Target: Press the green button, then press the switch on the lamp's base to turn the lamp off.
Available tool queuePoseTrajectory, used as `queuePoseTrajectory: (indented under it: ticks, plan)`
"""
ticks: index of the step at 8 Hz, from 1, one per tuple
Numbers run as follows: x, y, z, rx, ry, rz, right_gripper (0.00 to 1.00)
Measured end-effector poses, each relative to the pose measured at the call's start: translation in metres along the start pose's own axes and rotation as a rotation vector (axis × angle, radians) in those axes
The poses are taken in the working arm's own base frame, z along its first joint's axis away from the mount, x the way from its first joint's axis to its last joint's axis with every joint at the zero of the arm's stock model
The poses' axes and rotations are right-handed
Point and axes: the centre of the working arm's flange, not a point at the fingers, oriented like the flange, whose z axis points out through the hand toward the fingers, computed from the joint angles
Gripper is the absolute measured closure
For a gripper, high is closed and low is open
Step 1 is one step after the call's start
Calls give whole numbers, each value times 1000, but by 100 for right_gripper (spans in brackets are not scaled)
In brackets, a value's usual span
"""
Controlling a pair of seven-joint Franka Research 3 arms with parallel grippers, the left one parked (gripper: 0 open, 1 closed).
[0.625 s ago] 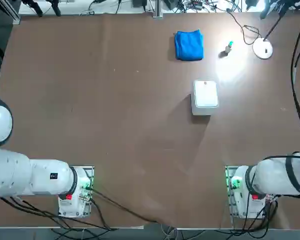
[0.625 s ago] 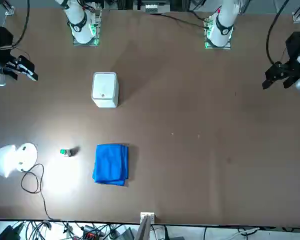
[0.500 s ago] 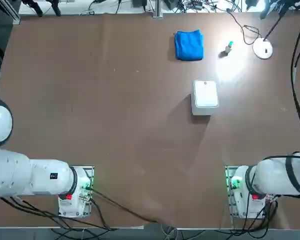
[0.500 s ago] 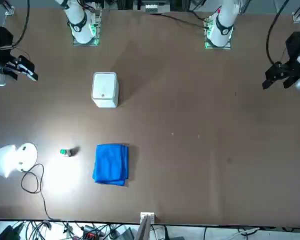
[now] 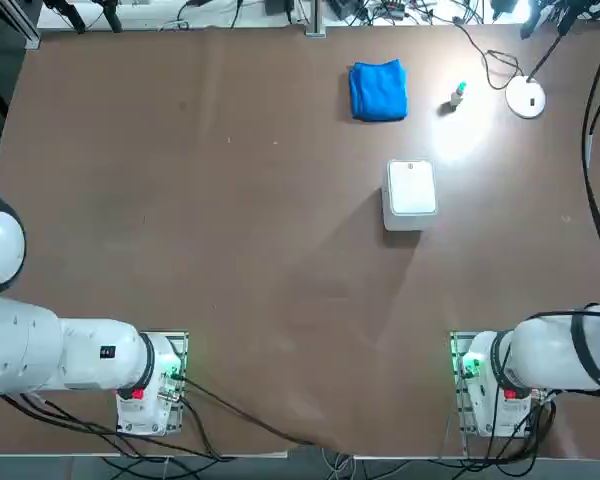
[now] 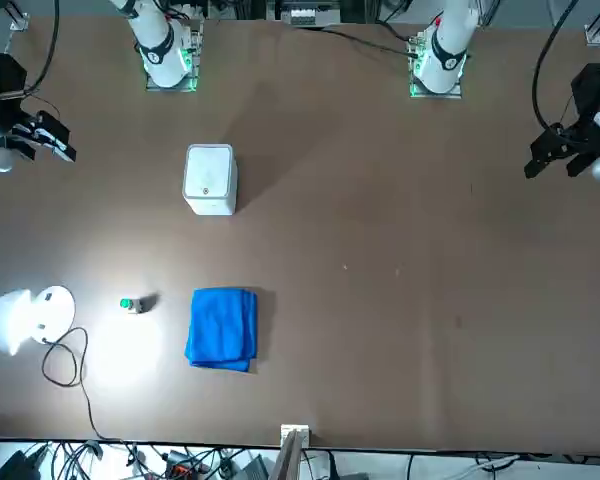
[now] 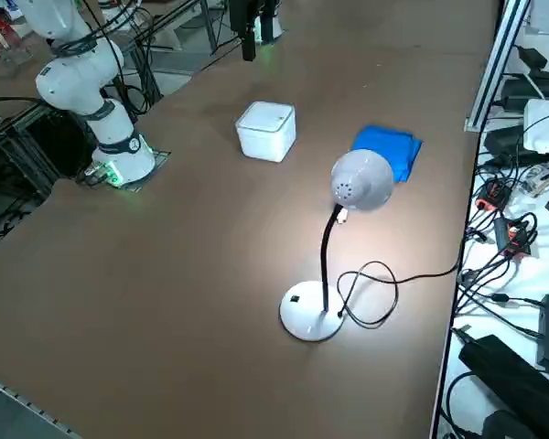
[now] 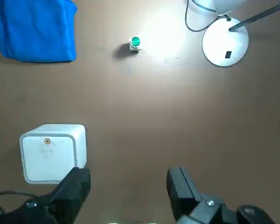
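Well, my right gripper hangs in the left upper part of the front view with its two black fingers spread wide and nothing between them, which leaves either tip available, though a closed pair would probably make a neater pusher. The green button, a tiny green-capped knob on a pale grey stub, stands in the upper right of the top view, its cap facing up, so I judge a straight downward press suits it. Just right of it there sits the lamp's base, a flat round white disc bearing a small black square switch, turned up where a fingertip could reach it. The lamp's white rounded head leans toward the button on a black bendy stem, seemingly to throw its light there, and I could knock either if I come in low. The black cord loops beside the base and runs to the table's edge at the top view's top. The white rounded-square box lies below the button there, the folded blue cloth to its left; passing above the box and descending between cloth and lamp looks roomiest.
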Motion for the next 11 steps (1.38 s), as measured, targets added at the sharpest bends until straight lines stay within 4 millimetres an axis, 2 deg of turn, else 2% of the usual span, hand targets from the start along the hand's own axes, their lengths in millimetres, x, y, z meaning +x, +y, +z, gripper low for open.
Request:
queuePoseTrajectory:
  ticks: [5, 7, 8, 9, 11]
  plan:
    - [-4, -4, 11, -2, -80, -4, 0]
    - [0, -5, 19, -4, -98, 3, 4]
    - [0, -5, 21, -4, -100, 7, 22]
    - [0, -5, 20, -4, -99, 8, 48]
    - [1, -5, 20, -4, -98, 8, 84]
